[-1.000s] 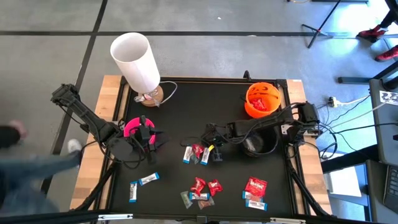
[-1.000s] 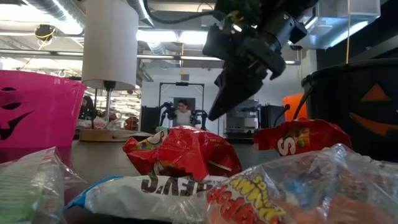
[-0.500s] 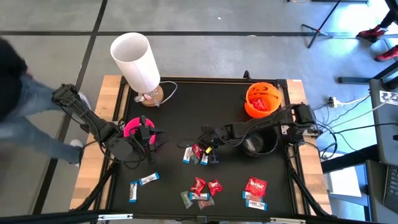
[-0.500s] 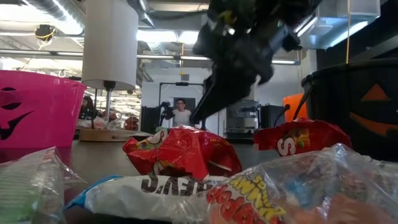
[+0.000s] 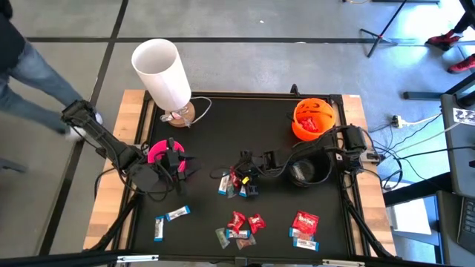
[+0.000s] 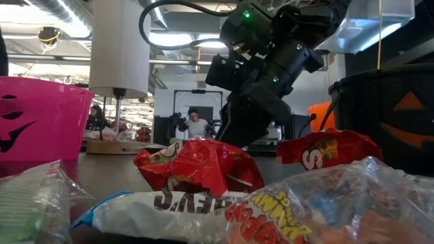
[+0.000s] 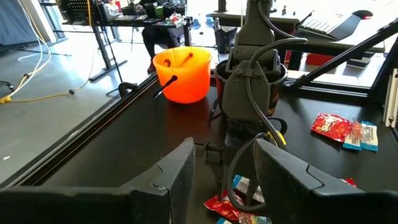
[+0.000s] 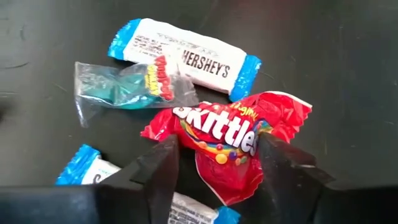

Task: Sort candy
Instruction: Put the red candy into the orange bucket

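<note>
From above, the right gripper (image 5: pixel 243 178) reaches across the black table (image 5: pixel 245 126) to a small cluster of candy (image 5: pixel 236 185) near the table's middle, its arm stretching back past the black bowl (image 5: pixel 308 172) and the orange bowl (image 5: pixel 312 119) on the right side. The left gripper (image 5: pixel 177 165) waits beside the pink bowl (image 5: pixel 160 152) on the left, near the white lamp (image 5: pixel 161 72); more sweets lie toward the front edge: a blue-and-white pair (image 5: pixel 169 220), a red group (image 5: pixel 243 226) and another red packet with blue-and-white ones (image 5: pixel 304 228). A person (image 5: pixel 30 52) passes off the table's left corner. From table height, the right gripper's dark body (image 6: pixel 261 74) hangs low behind a red Skittles packet (image 6: pixel 196 166), with the pink bowl (image 6: pixel 41 125) at the left and the black bowl (image 6: pixel 390 115) at the right. The left wrist view shows its own two fingers (image 7: pixel 180 174) spread apart with nothing between them, looking toward the right arm (image 7: pixel 249 81), the orange bowl (image 7: pixel 183 73) and red candy beyond (image 7: pixel 333 124). The right wrist view shows its fingers (image 8: pixel 158 168) spread wide, one on each side of a red Skittles packet (image 8: pixel 239 140) lying on the table; whether they touch it cannot be told. Just beside it lie a blue-and-white Hershey's bar (image 8: pixel 186 56) and a clear-wrapped blue sweet (image 8: pixel 127 84).
</note>
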Robot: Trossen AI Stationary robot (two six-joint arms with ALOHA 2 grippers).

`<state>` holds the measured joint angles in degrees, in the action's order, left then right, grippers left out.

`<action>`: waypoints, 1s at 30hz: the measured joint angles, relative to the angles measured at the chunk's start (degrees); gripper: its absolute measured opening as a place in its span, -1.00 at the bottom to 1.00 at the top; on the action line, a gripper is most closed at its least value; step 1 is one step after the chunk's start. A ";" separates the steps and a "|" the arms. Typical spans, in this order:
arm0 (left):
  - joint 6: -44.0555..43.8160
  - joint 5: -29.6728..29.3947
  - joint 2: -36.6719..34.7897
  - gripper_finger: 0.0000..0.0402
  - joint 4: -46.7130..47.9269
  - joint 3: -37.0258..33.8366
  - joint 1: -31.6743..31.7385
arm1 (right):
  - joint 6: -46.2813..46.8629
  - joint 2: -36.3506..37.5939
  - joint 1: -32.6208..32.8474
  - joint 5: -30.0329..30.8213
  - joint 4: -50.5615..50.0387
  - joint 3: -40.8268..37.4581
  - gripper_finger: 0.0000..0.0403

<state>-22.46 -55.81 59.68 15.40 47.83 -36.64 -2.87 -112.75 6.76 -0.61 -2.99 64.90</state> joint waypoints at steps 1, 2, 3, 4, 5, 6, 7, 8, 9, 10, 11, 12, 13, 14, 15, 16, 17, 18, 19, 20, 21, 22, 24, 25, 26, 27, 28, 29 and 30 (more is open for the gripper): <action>-0.02 0.00 0.00 -0.23 0.00 0.00 0.00 | 0.00 0.00 -0.02 0.12 -0.02 0.00 -0.02; -0.02 0.00 0.00 -0.23 0.00 0.00 0.00 | 0.00 0.00 -0.02 0.14 -0.04 0.00 -0.08; -0.05 0.00 0.00 -0.23 0.02 0.00 0.00 | 0.00 0.00 -0.02 0.14 -0.04 0.00 -0.14; -0.16 0.00 0.00 -0.23 0.01 0.00 0.00 | 0.00 0.02 -0.04 0.18 -0.06 0.00 -0.20; -0.39 0.00 0.00 -0.23 0.02 0.00 0.00 | 0.00 0.02 -0.04 0.19 -0.06 0.00 -0.26; -0.56 0.00 0.00 -0.23 0.04 0.00 0.00 | 0.00 0.02 -0.04 0.19 -0.06 0.00 -0.32; -0.66 0.00 0.00 -0.23 0.04 0.00 0.00 | 0.00 0.02 -0.04 0.20 -0.06 0.00 -0.38; -0.84 0.00 0.00 -0.23 0.05 0.00 0.00 | 0.00 0.02 -0.04 0.20 -0.06 0.00 -0.44; -0.95 0.00 0.00 -0.23 0.05 0.00 0.00 | 0.00 0.05 -0.04 0.19 -0.06 0.00 -0.49; -0.98 0.00 0.00 -0.23 0.07 0.00 0.00 | 0.00 0.08 -0.04 0.19 -0.06 0.00 -0.54; -0.98 0.00 0.00 -0.23 0.07 0.00 0.00 | 0.00 0.09 -0.04 0.19 -0.06 0.00 -0.59; -0.98 0.00 0.00 -0.23 0.08 0.00 0.00 | 0.00 0.09 -0.04 0.21 -0.04 0.00 -0.63; -0.98 0.00 0.00 -0.23 0.08 0.00 0.00 | 0.00 0.11 -0.04 0.38 -0.02 0.00 -0.66; -0.98 0.00 0.00 -0.23 0.08 0.00 0.00 | 0.00 0.11 -0.04 0.68 -0.02 0.00 -0.69; -0.98 0.00 0.00 -0.23 0.09 0.00 0.00 | 0.00 0.15 -0.04 1.05 -0.02 0.00 -0.71; -0.98 0.00 0.00 -0.23 0.09 0.00 0.00 | 0.00 0.45 -0.04 1.14 -0.21 0.00 -0.73; -0.98 0.00 0.00 -0.23 0.09 0.00 0.00 | 0.00 0.73 -0.03 1.15 -0.57 -0.02 -0.74; -0.98 0.00 0.00 -0.23 0.15 0.00 0.00 | 0.00 0.92 -0.03 1.15 -0.53 -0.04 -0.75; -0.98 0.00 0.00 -0.23 0.27 0.00 0.00 | -0.01 1.38 -0.04 1.16 -0.57 -0.04 -0.75; -0.98 0.00 0.00 -0.23 0.52 0.00 0.00 | 0.00 1.99 -0.04 1.18 -1.23 -0.10 -0.76; -0.98 -0.02 0.00 -0.23 0.68 0.00 0.00 | -0.02 2.77 -0.04 1.24 -1.33 -0.13 -0.76; -0.98 -0.01 0.00 -0.23 0.66 0.00 0.00 | 0.00 3.60 -0.04 1.28 -1.19 -0.13 -0.76; -0.98 -0.03 0.00 -0.23 0.74 0.00 0.00 | 0.00 5.11 -0.04 1.44 -1.66 -0.09 -0.76; -0.98 -0.02 0.00 -0.23 0.77 0.00 0.00 | -0.02 5.85 -0.02 1.60 -2.05 -0.09 -0.76; -0.99 -0.02 0.00 -0.23 0.92 0.00 0.00 | -0.23 6.61 -0.02 2.06 -2.08 -0.09 -0.76; -1.03 -0.02 0.00 -0.23 0.90 0.00 0.00 | -0.39 7.59 -0.03 2.61 -2.29 -0.09 -0.76; -1.07 -0.02 0.00 -0.23 0.91 0.00 0.00 | -0.43 8.56 -0.04 3.08 -2.65 -0.09 -0.76; -1.15 -0.02 0.00 -0.23 0.90 0.00 0.00 | -0.46 9.55 -0.04 3.59 -2.62 -0.07 -0.76; -1.24 -0.02 0.00 -0.23 0.89 0.00 0.00 | -0.60 10.64 -0.04 4.23 -3.07 -0.07 -0.76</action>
<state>-23.69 -55.83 59.68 16.29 47.83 -36.64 -3.48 -102.10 6.72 3.62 -6.05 64.84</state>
